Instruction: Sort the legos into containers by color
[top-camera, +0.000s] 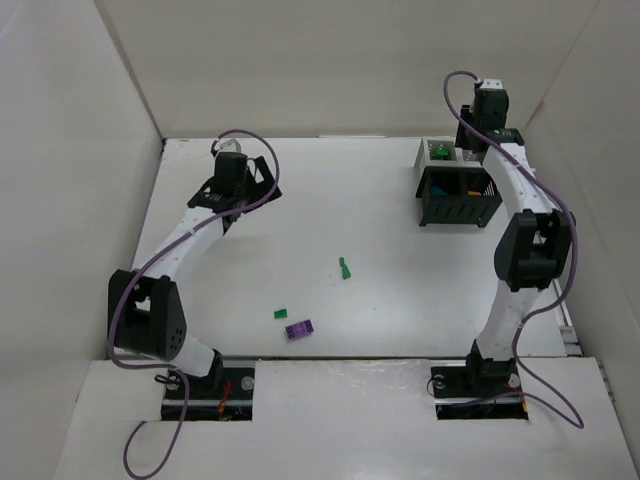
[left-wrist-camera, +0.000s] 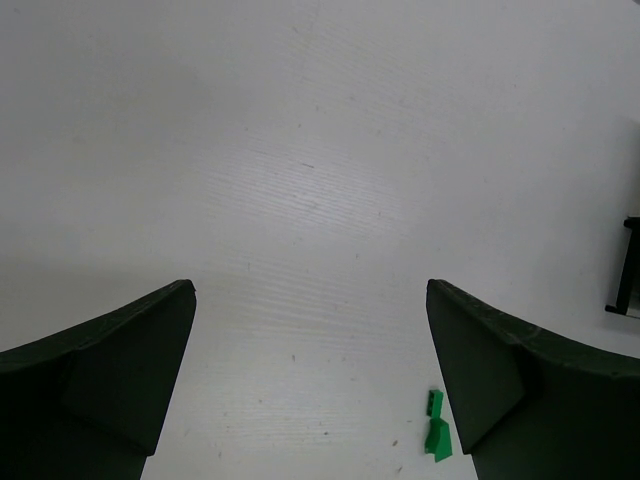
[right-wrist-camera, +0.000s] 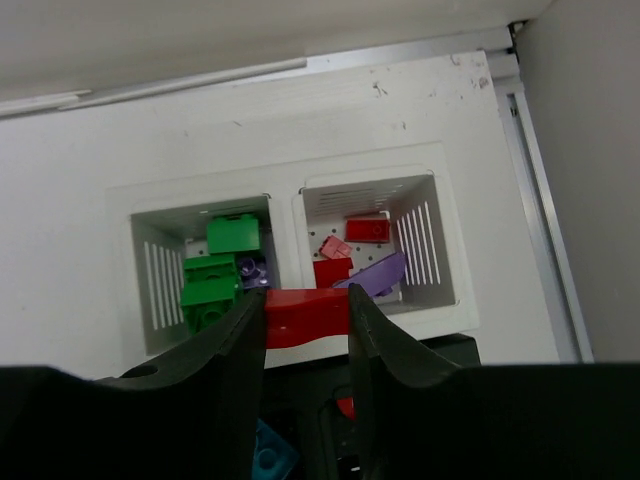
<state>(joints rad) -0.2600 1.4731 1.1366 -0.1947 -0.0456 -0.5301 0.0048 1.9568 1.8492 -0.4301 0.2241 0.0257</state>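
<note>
Left end effector (left-wrist-camera: 310, 295) hangs released at the upper left of the overhead view, its two dark fingers (left-wrist-camera: 110, 370) spread wide above the bare white surface (top-camera: 380, 230), grasping nothing.

Three loose legos lie on the surface. A green lego (top-camera: 345, 268) sits near the centre of the overhead frame, and it also shows at the bottom edge of the left wrist view, just beside the right-hand finger. A second green lego (top-camera: 281, 313) and a purple lego (top-camera: 298, 328) lie near each other at lower centre-left.

The containers (top-camera: 458, 205) stand at the upper right of the overhead frame, with the white bins farther back and the black ones nearer. In the right wrist view, the left white bin (right-wrist-camera: 190, 208) holds green legos and a purple one. The right white bin (right-wrist-camera: 372, 180) holds red legos and a purple piece.

The right end effector (right-wrist-camera: 305, 305) is clenched on a red lego (right-wrist-camera: 305, 318) at lower centre of that view, in line with the wall between the two white bins. A teal lego (right-wrist-camera: 270, 455) shows at the bottom edge, but its compartment cannot be told.
</note>
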